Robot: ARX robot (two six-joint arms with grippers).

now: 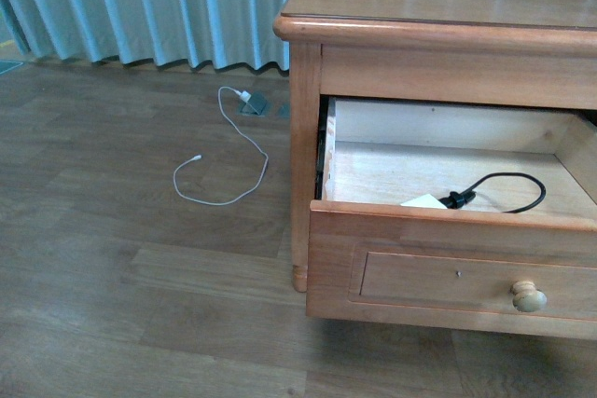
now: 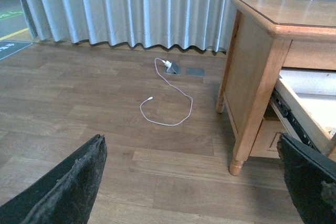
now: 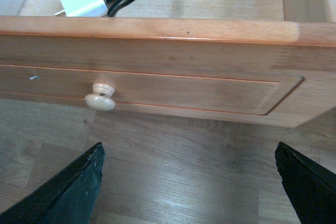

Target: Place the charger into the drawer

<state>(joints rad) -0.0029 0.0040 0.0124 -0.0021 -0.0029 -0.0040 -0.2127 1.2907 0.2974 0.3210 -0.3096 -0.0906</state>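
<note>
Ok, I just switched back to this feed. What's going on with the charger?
The charger lies inside the open drawer, close behind its front wall, with its black cable looped beside it. Nothing is being held. The left gripper is open over the floor beside the cabinet. The right gripper is open and faces the drawer front and its knob. The drawer is pulled out, not yet closed. A thin white cable lies on the floor.
</note>
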